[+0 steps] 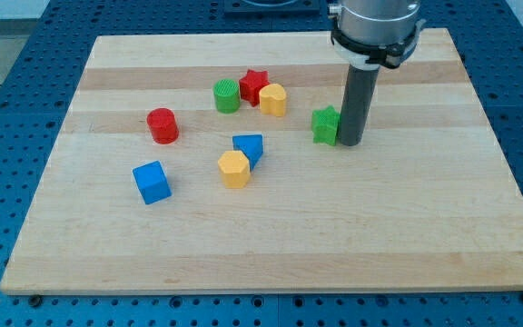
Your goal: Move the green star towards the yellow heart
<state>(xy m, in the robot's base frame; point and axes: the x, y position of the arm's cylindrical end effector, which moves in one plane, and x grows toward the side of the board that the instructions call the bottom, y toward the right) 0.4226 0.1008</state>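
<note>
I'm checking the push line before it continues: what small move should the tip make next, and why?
Probably a short push toward the view's left and slightly up. My tip sits right against the green star on its right side, and the yellow heart lies up-left of the star, beside the red star. Pushing from this side should carry the star toward it.

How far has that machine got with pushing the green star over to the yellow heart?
Done: my tip sits against the green star, on its side toward the view's right, so it looks lined up to push. In hand: a push toward the view's left. Left: most of the trip, since open board still separates the star from the yellow heart, which sits beside the red star.
</note>
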